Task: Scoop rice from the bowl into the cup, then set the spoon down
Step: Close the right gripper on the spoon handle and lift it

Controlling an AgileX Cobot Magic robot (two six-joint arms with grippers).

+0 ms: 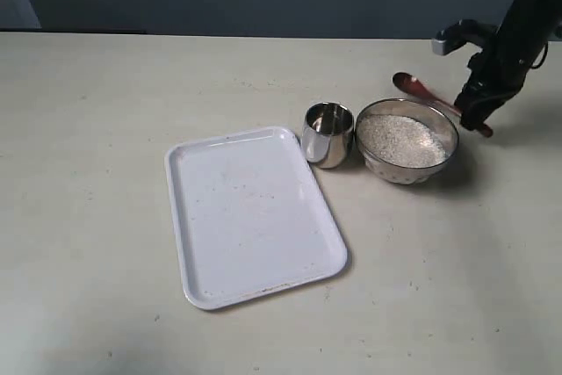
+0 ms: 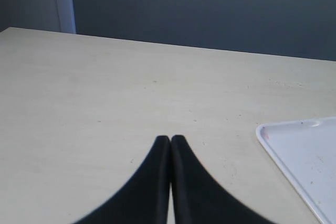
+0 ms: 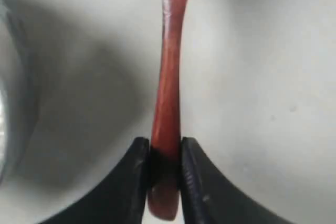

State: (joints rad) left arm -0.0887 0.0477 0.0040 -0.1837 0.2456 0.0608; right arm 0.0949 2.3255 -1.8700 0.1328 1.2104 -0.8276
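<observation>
Working remotely, I see in the exterior view my right gripper holding the spoon just beyond the bowl of rice, scoop pointing far-left, handle running near-right; the cup stands just left of the bowl. Only the left wrist view shows my left gripper, pressed together, empty. The right wrist view reveals fingers clamping the handle near its end.

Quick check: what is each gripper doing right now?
Left gripper: jaws shut, holding nothing.
Right gripper: jaws shut on the slim handle of the reddish-brown wooden spoon.
</observation>
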